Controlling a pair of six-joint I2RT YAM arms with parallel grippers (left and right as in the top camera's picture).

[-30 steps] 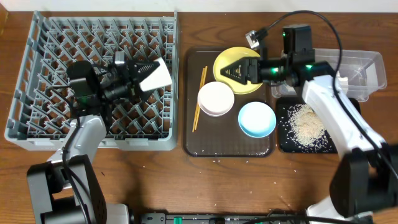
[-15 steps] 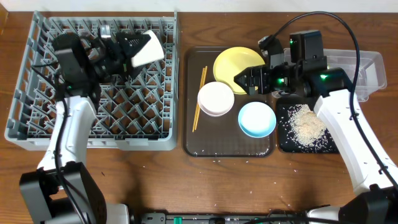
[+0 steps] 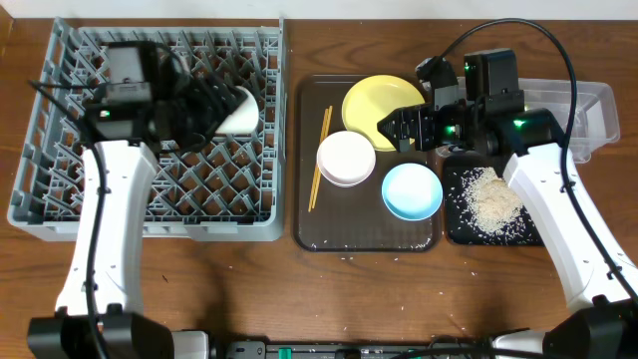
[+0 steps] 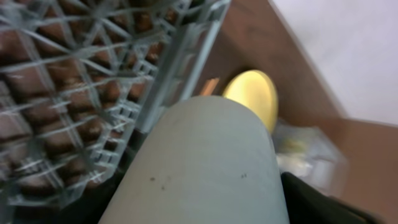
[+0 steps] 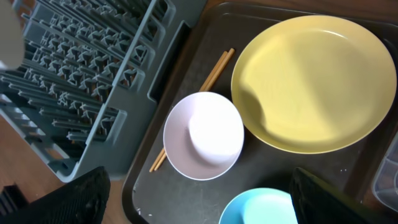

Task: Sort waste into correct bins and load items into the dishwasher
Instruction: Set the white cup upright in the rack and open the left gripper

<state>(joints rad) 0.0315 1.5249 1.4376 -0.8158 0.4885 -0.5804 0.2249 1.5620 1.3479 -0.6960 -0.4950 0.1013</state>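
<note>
My left gripper (image 3: 207, 108) is shut on the small white cup (image 3: 239, 110) and holds it tilted over the right part of the grey dish rack (image 3: 60, 199). The cup fills the lower middle of the left wrist view (image 4: 205, 162). My right gripper (image 3: 404, 130) is open and empty above the near edge of the yellow plate (image 3: 371, 98). In the right wrist view the gripper (image 5: 211, 199) hangs over the white bowl (image 5: 204, 134), the light-blue bowl (image 5: 261, 208), the plate (image 5: 314, 81) and the chopsticks (image 5: 214, 71). Rice scraps (image 3: 488, 199) lie in the black tray (image 3: 454, 229).
The plate, both bowls and the chopsticks rest on a dark brown serving tray (image 3: 329, 239). A clear tub (image 3: 598, 100) stands at the far right behind the black tray; its contents are unclear. A few rice grains lie on the table (image 3: 349, 257) in front of the brown tray.
My left arm swung the cup up toward the rack's far side, then back down over the rack. My right gripper drew back slightly right from over the plate, then held still.
</note>
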